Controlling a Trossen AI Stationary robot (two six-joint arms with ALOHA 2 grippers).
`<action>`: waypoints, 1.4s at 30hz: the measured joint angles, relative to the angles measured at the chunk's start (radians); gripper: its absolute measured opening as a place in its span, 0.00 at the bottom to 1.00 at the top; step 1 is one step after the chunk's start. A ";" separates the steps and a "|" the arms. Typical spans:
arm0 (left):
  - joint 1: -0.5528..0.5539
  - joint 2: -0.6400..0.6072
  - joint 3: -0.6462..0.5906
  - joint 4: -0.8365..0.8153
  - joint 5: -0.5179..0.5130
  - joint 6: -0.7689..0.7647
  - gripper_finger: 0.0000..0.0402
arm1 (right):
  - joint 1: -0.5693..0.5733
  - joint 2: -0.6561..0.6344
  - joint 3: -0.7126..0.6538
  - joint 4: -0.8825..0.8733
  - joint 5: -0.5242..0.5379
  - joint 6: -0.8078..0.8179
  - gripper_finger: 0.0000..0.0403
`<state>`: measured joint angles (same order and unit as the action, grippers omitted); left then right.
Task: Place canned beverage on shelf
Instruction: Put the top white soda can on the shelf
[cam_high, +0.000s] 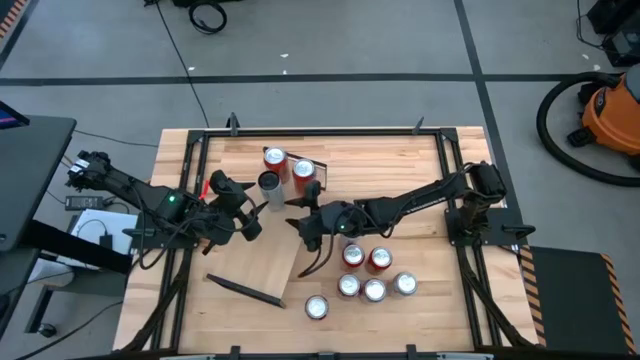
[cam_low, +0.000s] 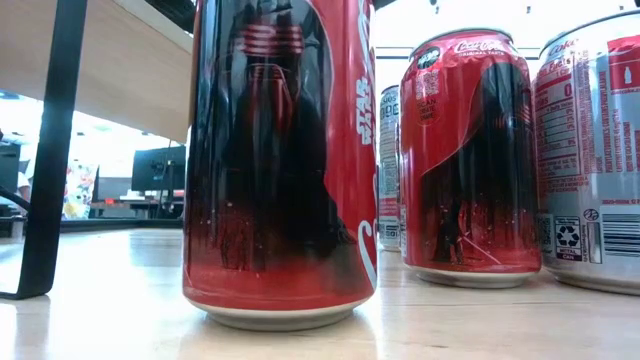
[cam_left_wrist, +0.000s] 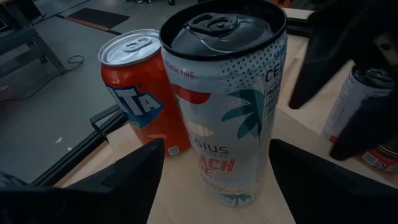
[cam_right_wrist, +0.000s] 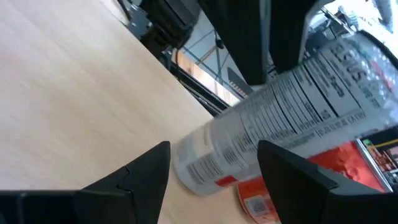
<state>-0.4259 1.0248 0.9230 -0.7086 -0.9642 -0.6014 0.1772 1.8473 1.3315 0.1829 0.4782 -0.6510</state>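
A tall white can (cam_left_wrist: 227, 118) with a black top (cam_high: 268, 181) stands upright on the far end of the pale wood shelf (cam_high: 262, 258). An orange Fanta can (cam_left_wrist: 134, 93) and a red can (cam_high: 303, 170) stand by it. My left gripper (cam_high: 256, 210) is open and comes level from the left, one finger on each side of the white can's lower body (cam_left_wrist: 216, 146). My right gripper (cam_high: 298, 215) is open and comes from the right. The white can (cam_right_wrist: 292, 106) lies just beyond its fingertips (cam_right_wrist: 213, 149). In the left wrist view the right gripper (cam_left_wrist: 348, 68) shows as a dark shape beside the can. My left gripper has a finger (cam_left_wrist: 140, 171) on each side of the white can's lower body. A strip of gap shows beside one finger. The other finger's tip (cam_left_wrist: 277, 152) meets the can's outline, and I cannot tell whether it touches. The can stands upright on the shelf.
Several red-and-silver cans (cam_high: 372, 275) stand grouped on the tabletop near the right, and one more can (cam_high: 317, 307) stands closer to the front edge. The low view shows them close up (cam_low: 280, 160). A black frame (cam_high: 190, 200) borders the table. Cables trail from both arms.
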 joint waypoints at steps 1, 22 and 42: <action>0.000 0.000 0.000 0.000 0.000 -0.001 0.75 | 0.004 0.000 0.000 -0.001 0.000 0.000 0.62; 0.000 0.001 0.000 -0.001 0.000 -0.017 0.75 | 0.051 -0.036 0.095 -0.396 -0.057 0.226 0.62; 0.002 0.001 0.000 0.002 0.008 -0.033 0.75 | 0.092 -0.162 0.095 -0.832 -0.198 0.522 0.63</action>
<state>-0.4236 1.0256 0.9230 -0.7069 -0.9562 -0.6348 0.2691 1.6855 1.4261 -0.6489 0.2800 -0.1290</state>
